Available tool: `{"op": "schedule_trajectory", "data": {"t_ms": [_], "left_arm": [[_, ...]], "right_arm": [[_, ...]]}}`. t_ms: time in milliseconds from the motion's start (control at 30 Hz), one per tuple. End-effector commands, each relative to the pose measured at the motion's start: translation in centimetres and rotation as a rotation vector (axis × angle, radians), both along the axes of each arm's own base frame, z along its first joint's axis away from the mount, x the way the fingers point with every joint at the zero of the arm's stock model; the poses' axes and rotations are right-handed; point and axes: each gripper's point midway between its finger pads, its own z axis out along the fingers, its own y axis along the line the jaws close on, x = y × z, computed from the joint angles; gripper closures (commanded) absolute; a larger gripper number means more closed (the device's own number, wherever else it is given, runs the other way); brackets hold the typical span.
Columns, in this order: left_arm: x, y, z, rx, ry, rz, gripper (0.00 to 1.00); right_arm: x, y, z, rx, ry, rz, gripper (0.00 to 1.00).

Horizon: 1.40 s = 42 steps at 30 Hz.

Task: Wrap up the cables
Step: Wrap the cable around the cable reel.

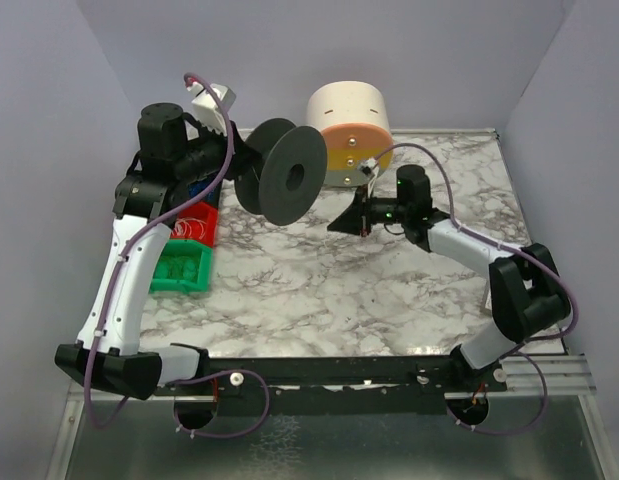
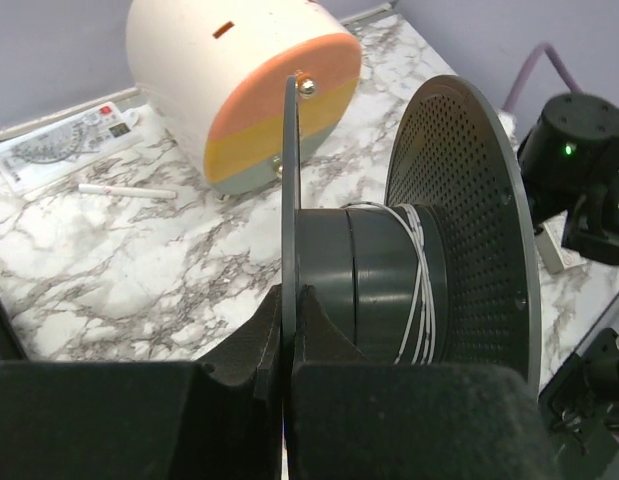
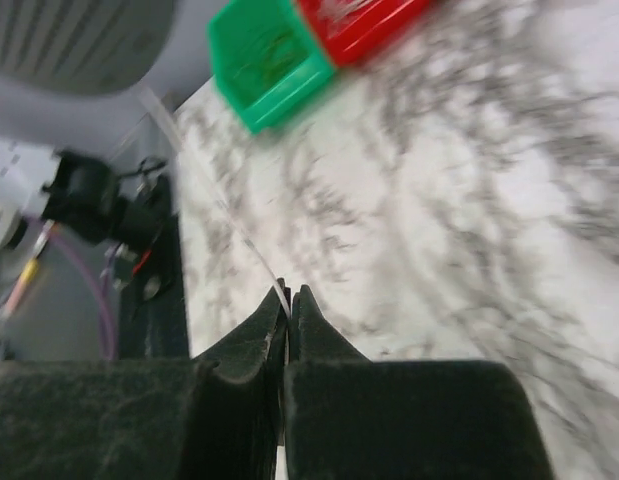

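Cables (image 2: 427,290), hair-thin white strands round dark spool (image 2: 359,290); left pincer (image 2: 289,295) clamped on its flange; right pincer (image 3: 287,300) pinching one strand

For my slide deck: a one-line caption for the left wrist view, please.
Left gripper clamps the dark spool by one flange; pale cables circle its hub.

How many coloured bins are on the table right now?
2: a green bin at the table's left edge and a red bin right behind it. The left arm overhangs that spot, so another may be hidden.
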Motion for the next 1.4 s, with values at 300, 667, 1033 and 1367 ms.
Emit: {"op": "schedule_trajectory", "data": {"t_ms": [300, 667, 1033, 1367], "left_arm": [[-3.3, -1.4, -0.7, 0.089, -0.051, -0.238, 1.00], [-1.0, 1.0, -5.3, 0.370, -0.098, -0.087, 1.00], [-0.6, -1.6, -7.8, 0.443, -0.106, -0.054, 1.00], [2.4, 0.0, -8.5, 0.301, -0.028, 0.176, 1.00]], "right_arm": [[11.8, -7.6, 6.6, 0.005, -0.133, -0.475, 1.00], [2.0, -6.8, 14.1, 0.139, -0.033, 0.000, 0.99], [-2.6, -4.4, 19.4, 0.281, 0.076, 0.165, 0.99], [-7.0, 2.7, 19.8, 0.281, -0.034, 0.319, 0.99]]}}
